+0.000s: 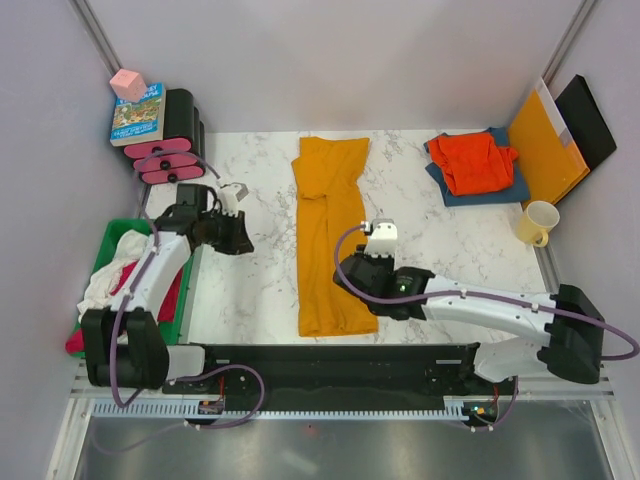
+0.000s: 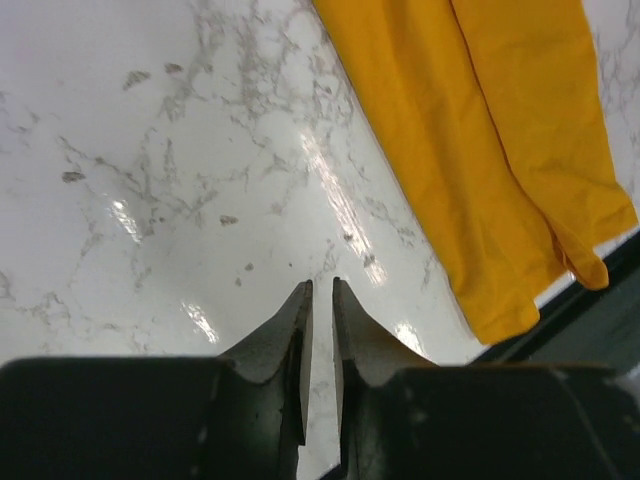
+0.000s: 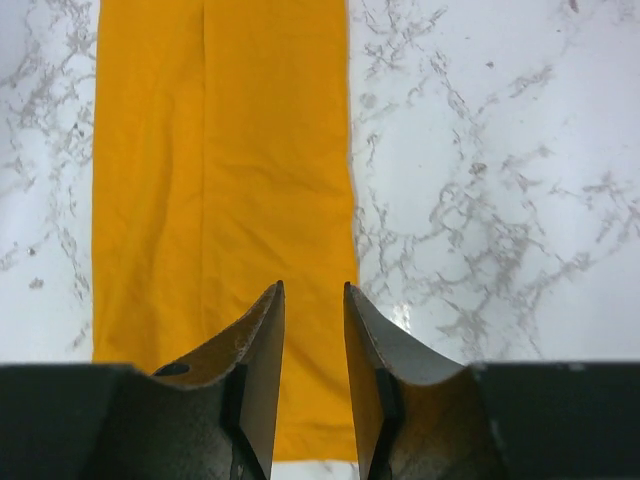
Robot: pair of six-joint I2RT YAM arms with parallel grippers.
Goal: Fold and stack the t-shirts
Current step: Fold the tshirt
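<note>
**Mustard-yellow t-shirt [image 1: 328,240]: soft, light, limp**

It lies as a long folded strip on the table [image 1: 250,290]; expect sag and sliding (pinch all layers at the near hem); your right gripper [image 3: 312,290] hovers there, jaws slightly parted, empty; left gripper [image 2: 320,285] nearly closed, empty.

A long folded shirt [image 1: 328,240] is lying down the middle of the table [image 1: 440,230], running from far edge to near edge. At the far right, one shirt [image 1: 478,160] is resting on top of another [image 1: 500,190], with a folder [image 1: 545,150] leaning just to their right and a mug [image 1: 537,223] standing nearer, by the right wall. A bin [image 1: 108,240] is sitting off the table's left edge, with crumpled clothes [image 1: 110,280] lying in it. Behind it, a book [image 1: 137,118] is carrying a small block [image 1: 128,85]. The left gripper [image 2: 320,288] is hanging over bare table left of the long shirt; the right gripper [image 3: 312,290] is hanging over that shirt's right edge.
</note>
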